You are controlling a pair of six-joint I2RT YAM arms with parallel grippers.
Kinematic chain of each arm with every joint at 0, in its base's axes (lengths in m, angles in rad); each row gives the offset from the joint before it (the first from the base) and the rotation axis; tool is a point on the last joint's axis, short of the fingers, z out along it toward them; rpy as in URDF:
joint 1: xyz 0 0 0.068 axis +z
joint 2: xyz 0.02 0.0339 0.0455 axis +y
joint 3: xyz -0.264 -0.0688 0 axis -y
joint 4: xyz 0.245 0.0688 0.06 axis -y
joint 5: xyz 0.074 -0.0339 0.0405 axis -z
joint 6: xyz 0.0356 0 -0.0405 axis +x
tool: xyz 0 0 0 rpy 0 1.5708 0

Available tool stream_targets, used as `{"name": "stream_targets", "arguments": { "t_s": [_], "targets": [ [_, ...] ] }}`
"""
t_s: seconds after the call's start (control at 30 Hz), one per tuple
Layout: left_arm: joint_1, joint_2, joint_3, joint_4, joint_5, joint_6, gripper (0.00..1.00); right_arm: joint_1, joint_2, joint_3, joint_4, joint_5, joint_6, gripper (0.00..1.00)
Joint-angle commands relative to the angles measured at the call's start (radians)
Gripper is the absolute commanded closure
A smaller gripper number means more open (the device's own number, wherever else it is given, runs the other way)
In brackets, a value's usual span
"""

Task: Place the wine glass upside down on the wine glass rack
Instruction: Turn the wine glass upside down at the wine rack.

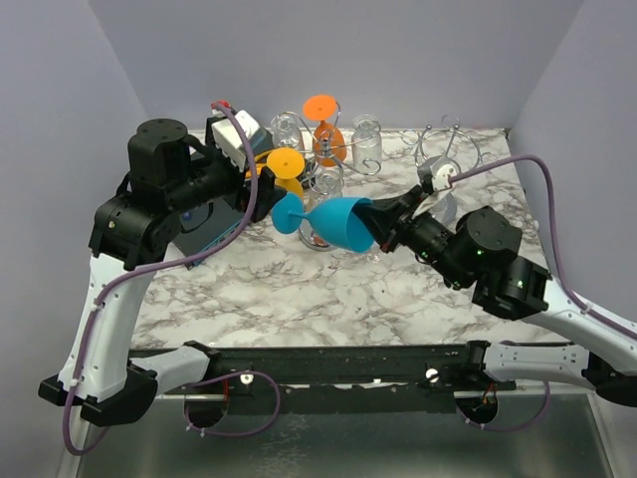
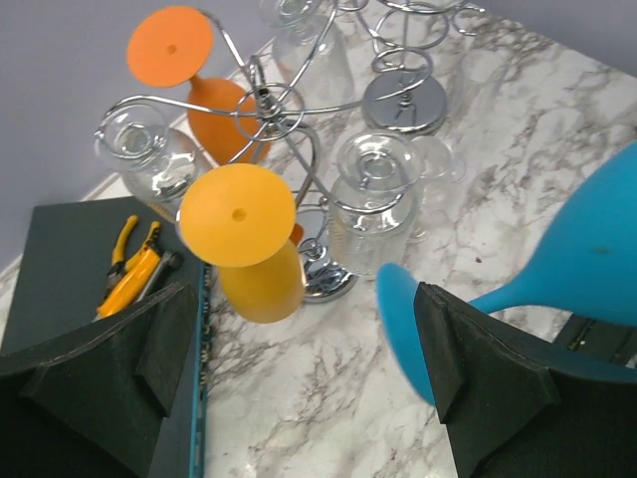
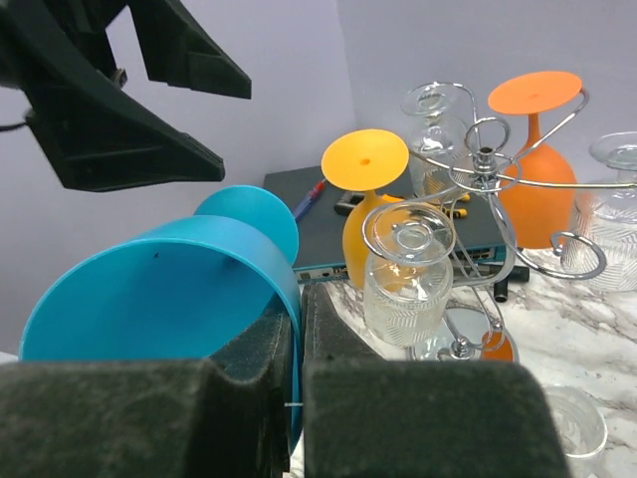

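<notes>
- Top external view. Blue wine glass [image 1: 333, 221]: opaque, smooth plastic look, with a rounded bowl, short stem and flat round foot. It lies on its side in the air above the marble table [image 1: 299, 289], in front of the wine glass rack [image 1: 323, 169] and not on it.
- Right gripper [image 1: 376, 227]: the arm reaches in low from the right, and the jaws are clamped on the bowl's rim.
- Left gripper [image 1: 261, 191]: the arm is folded high on the left, with the jaws spread wide and the blue foot just beside them.
- The rack is thin chromed wire in curls. An orange glass [image 1: 326, 139], a yellow glass [image 1: 286, 164] and clear glasses [image 1: 366, 141] hang on it upside down.
- A second rack [image 1: 448, 149] of bare wire stands at the back right.
- Left wrist view. The 2 black, grainy fingers [image 2: 149, 349] stand far apart. The blue wine glass [image 2: 597, 249] enters from the right, its foot close to 1 finger; whether they touch cannot be told.
- Below are the yellow glass [image 2: 237, 214], the rack's round mirror base and white marble with grey veins.
- A dark case [image 2: 60, 259] sits at the left with yellow-handled pliers [image 2: 134, 264] on it.
- Right wrist view. The pads of the right gripper [image 3: 299, 349] are pressed together with the thin blue bowl wall between them. The bowl [image 3: 159, 289] fills the lower left.
- The left gripper [image 3: 109, 100] hangs above, gaping.
- The clear glasses [image 3: 408, 269] are ribbed. The loaded rack [image 3: 483, 169] stands just behind the blue foot.
</notes>
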Motion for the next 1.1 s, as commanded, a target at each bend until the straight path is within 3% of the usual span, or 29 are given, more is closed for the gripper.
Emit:
{"name": "stream_targets", "arguments": {
  "t_s": [0.0,0.47,0.67,0.8,0.87,0.9,1.07],
  "targets": [
    [0.002,0.030,0.040,-0.021,0.148,-0.081,0.01,0.002,0.018,-0.012,0.081,0.040,-0.062,0.99],
    [0.002,0.066,0.037,-0.020,0.187,-0.090,0.03,0.003,-0.013,-0.010,0.232,0.047,-0.178,1.00],
    [0.002,0.100,0.075,-0.020,0.256,-0.085,0.33,0.002,-0.009,-0.027,0.285,-0.003,-0.180,0.99],
    [0.002,0.134,0.129,-0.017,0.265,-0.074,0.72,0.003,0.018,-0.023,0.264,-0.025,-0.179,0.99],
    [0.002,0.141,0.148,-0.017,0.253,-0.044,0.85,0.002,0.028,-0.018,0.222,-0.031,-0.165,0.90],
    [0.002,0.140,0.151,-0.014,0.242,-0.017,0.90,0.002,0.030,-0.019,0.194,-0.028,-0.160,0.80],
    [0.000,0.102,0.115,0.016,0.183,0.188,0.94,0.002,-0.013,-0.053,0.009,-0.007,-0.080,0.29]
  ]
}}
